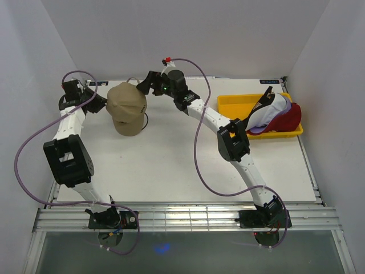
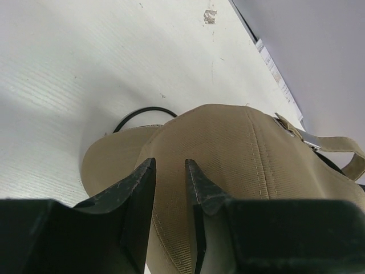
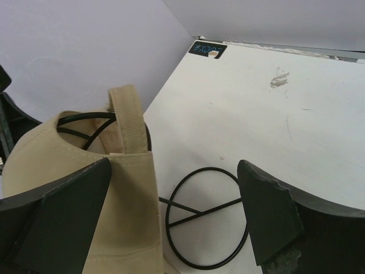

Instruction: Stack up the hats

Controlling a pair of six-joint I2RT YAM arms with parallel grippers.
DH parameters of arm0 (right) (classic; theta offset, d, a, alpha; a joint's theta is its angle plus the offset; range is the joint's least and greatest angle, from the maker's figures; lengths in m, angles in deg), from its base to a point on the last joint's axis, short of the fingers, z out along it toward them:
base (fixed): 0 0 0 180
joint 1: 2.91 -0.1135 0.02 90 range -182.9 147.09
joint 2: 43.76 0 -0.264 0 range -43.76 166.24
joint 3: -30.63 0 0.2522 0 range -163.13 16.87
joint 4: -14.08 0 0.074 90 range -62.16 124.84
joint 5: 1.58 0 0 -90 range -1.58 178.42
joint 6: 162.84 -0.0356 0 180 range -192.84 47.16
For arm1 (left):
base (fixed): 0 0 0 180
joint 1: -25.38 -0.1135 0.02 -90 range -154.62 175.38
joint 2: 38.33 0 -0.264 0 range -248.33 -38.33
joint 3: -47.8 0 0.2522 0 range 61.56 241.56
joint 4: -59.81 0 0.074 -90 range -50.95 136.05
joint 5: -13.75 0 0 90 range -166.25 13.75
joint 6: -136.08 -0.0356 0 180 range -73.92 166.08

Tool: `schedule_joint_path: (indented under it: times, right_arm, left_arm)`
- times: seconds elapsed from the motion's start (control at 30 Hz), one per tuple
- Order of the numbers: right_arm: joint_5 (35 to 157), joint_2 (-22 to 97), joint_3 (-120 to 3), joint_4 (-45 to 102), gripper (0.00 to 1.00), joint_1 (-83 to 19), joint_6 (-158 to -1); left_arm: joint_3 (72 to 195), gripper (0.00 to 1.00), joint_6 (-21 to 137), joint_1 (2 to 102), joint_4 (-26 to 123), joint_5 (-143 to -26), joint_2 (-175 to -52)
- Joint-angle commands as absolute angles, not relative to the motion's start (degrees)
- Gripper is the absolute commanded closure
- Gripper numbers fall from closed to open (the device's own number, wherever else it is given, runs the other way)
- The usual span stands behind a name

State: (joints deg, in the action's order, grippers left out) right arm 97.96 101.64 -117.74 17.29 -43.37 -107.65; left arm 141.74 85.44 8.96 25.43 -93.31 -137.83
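Fingers of the left gripper (image 2: 170,166) stand only a little apart, with tan cloth filling the gap between them; they are at the side of the tan cap (image 2: 239,154), not gripping it. The cap spreads out under and past the fingertips, its brim curving away to the left in the left wrist view. Its strap (image 3: 128,117) and metal buckle (image 2: 311,140) are at the far right there. In the top view this gripper meets the cap's left side.

The right gripper (image 3: 174,168) is spread wide and grips nothing. Its left finger hangs just over the back of the tan cap, beside the upright strap loop. Its right finger hangs over bare table (image 3: 274,125). Between the two fingers, down on the table, lies the round base of a black wire stand (image 3: 205,217), a ring with a bar across it. The cap sits over this stand, and more black wire shows inside the cap's back opening.

From above, the cap is at the far left-middle of the table with a gripper on either side, the left arm's to its left and the right arm's behind it.

Well apart, at the far right, a yellow tray (image 1: 236,103) holds the other hats bunched together. A white cap (image 1: 275,109) and a red cap (image 1: 293,117) lie against each other, and a black brim (image 1: 263,98) sticks up at their left. White walls close in the table.
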Motion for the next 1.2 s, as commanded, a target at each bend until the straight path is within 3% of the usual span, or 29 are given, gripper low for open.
schedule_joint_path:
  times: [0.0, 0.63, 1.17]
  right_arm:
    - [96.07, 102.58, -119.63, 11.67, 0.04, -42.81, -108.87]
    - [97.12, 104.51, -119.98, 10.87, 0.01, -41.66, -109.67]
    - [95.98, 92.75, -112.78, 14.47, 0.03, -40.35, -104.92]
  left_arm:
    - [141.71, 0.62, 84.49, 10.18, 24.61, -92.86, -137.12]
    - [134.33, 0.63, 84.75, 11.67, 24.26, -91.2, -131.58]
    - [139.78, 0.53, 82.82, 8.33, 19.68, -88.55, -128.24]
